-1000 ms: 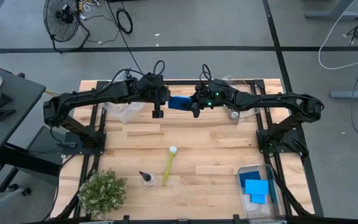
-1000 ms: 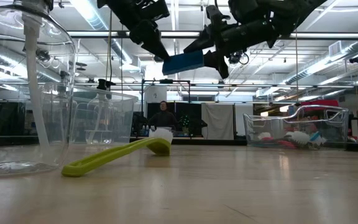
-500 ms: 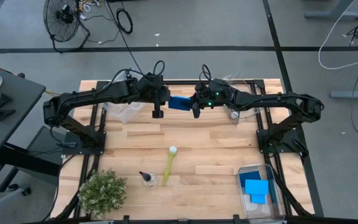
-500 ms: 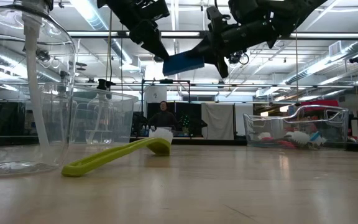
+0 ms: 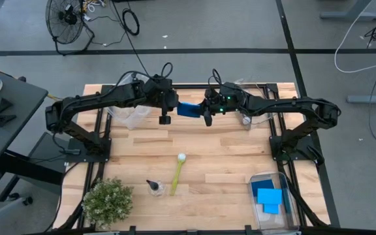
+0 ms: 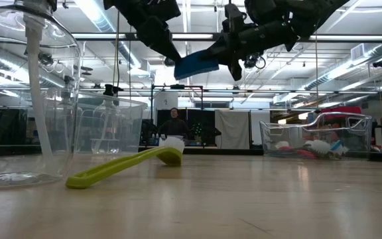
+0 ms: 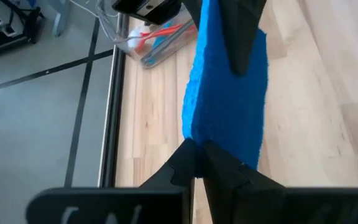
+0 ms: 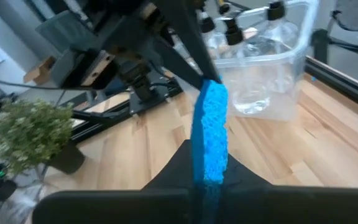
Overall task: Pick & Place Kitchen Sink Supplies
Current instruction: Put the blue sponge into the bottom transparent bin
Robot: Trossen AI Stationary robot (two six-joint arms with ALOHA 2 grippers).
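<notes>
High over the desk's (image 5: 227, 147) far middle, the blue sponge (image 5: 188, 109) hangs between both arms. The left tool (image 5: 172, 106) and right tool (image 5: 203, 109) each pinch an opposite edge. It looks light, soft and squashy; grip its flat faces.

Open tabletop (image 5: 220, 153) around yellow-green brush (image 5: 177, 172)

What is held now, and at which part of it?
The sponge is held in the air by both grippers: the left gripper pinches one end, the right gripper the opposite end.
</notes>
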